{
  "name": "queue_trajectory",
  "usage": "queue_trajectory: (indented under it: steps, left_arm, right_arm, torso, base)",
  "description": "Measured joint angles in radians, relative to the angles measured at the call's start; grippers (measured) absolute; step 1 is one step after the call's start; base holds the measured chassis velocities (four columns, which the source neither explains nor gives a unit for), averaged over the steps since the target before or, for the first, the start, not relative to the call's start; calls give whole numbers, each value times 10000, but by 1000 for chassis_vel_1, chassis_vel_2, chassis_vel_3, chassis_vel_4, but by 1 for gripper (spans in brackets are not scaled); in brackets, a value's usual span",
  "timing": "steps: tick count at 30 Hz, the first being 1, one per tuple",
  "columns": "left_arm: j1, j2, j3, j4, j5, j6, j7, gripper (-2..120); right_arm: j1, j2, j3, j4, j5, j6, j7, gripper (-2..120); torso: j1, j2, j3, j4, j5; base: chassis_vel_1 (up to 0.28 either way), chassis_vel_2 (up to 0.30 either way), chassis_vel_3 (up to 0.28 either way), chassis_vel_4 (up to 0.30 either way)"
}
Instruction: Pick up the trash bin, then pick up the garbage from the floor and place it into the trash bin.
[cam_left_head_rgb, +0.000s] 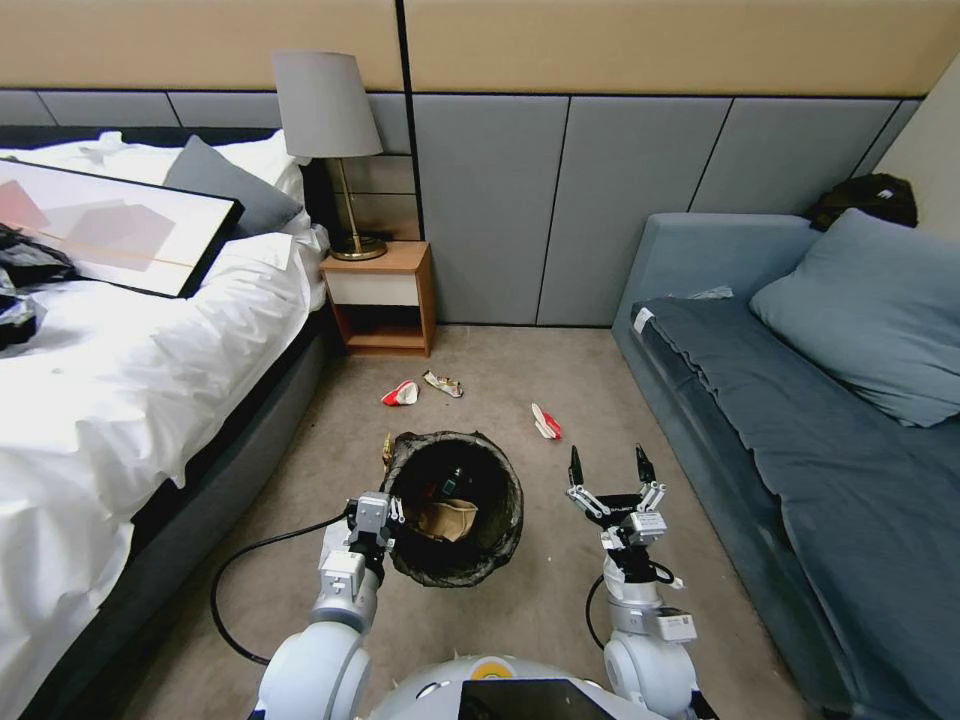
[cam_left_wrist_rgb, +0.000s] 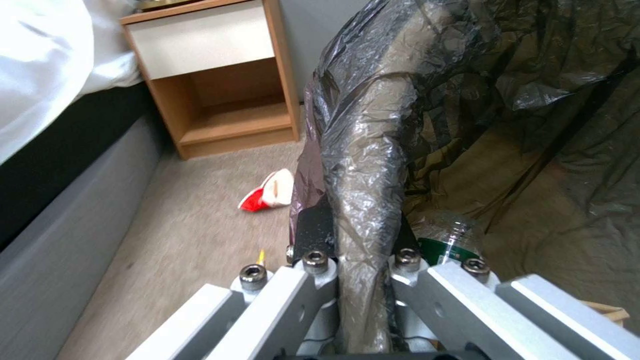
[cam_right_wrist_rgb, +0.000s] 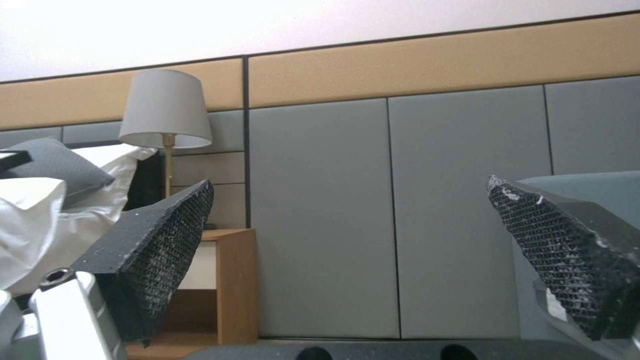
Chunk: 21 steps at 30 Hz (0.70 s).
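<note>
The left gripper (cam_left_head_rgb: 392, 515) is clamped on the near-left rim of the small round white plastic trash bin (cam_left_head_rgb: 455, 508) lined with a crinkled dark bag; in the left wrist view its two fingers pinch the bag-wrapped rim (cam_left_wrist_rgb: 363, 210) from either side, one inside and one outside. The bin sits between the two arms over the beige carpet (cam_left_head_rgb: 300, 470), and whether it is lifted clear of the floor cannot be told. Inside it lie a brown cardboard scrap (cam_left_head_rgb: 447, 518) and a small clear plastic bottle with a green label (cam_left_wrist_rgb: 452, 240). The right gripper (cam_left_head_rgb: 611, 466) is empty, its jaws spread wide and pointing forward, held above the carpet just right of the bin. The relation that matters is with the flat red-and-white wrapper (cam_left_head_rgb: 545, 421): it lies on the floor ahead of the right gripper and slightly to its left, near it, with its long axis running roughly away from the robot and leaning a little left. That makes the right arm plainly the nearer one, and the left is occupied anyway. The crumpled red-and-white wrapper (cam_left_head_rgb: 401, 393) and the small mottled scrap (cam_left_head_rgb: 443, 383) lie farther off, beyond the bin towards the wooden nightstand (cam_left_head_rgb: 385, 298), with a thin yellowish piece (cam_left_head_rgb: 387, 447) just beside the bin's far-left rim.
</note>
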Motion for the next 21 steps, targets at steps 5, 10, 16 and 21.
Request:
queue_trajectory:
  steps: [5,10,16,21]
  left_arm:
    - [17,17,-7,-37,8,-7,4,1]
    - [18,27,-5,-39,10,-9,8,1]
    - [2,26,0,-39,12,-29,25,1]
    - [-10,24,0,-32,7,-32,28,1]
  right_arm:
    - [15,-35,-12,27,-1,-28,-1,100]
    - [34,-38,-12,39,-4,-42,-17,100]
    - [36,-20,-45,28,-26,-63,-53,100]
    - [90,-15,-52,-39,6,-43,-124,100]
  torso:
    - [0,0,0,1,1]
    - [0,0,0,-3,-3]
    - [0,0,0,-1,1]
    - [0,0,0,0,1]
  base:
    - [-255,273,268,-279]
    - [-290,305,307,-298]
    - [-288,299,292,-290]
    - [-299,278,290,-287]
